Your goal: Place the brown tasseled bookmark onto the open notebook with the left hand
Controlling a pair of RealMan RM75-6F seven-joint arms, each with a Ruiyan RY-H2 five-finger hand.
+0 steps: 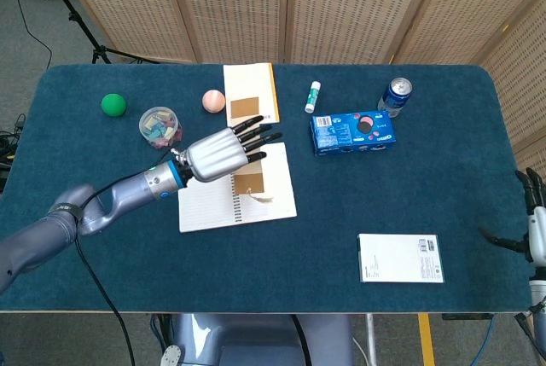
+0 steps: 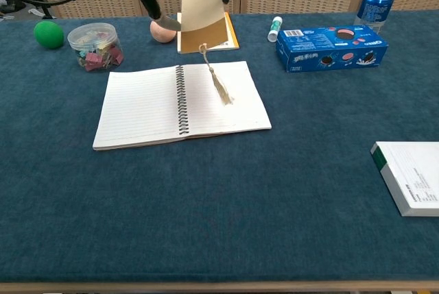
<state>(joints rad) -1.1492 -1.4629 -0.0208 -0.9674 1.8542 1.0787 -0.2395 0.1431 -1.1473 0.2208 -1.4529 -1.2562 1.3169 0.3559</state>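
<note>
bookmark held over the notebook's right page, long axis hanging down

head view: the left hand (image 1: 223,154) grips the brown tasseled bookmark (image 1: 248,183) above the open notebook (image 1: 205,200), just right of the spiral; the card shows below the fingers, over the right page. the right hand (image 1: 536,225) is at the right table edge, well apart; whether it is clenched i cannot tell.
chest view: the bookmark hangs nearly upright from the left hand at the top edge, tassel (image 2: 219,86) trailing down and rightward over the right page. judged from this, what is left is a straight lowering onto the page.
</note>
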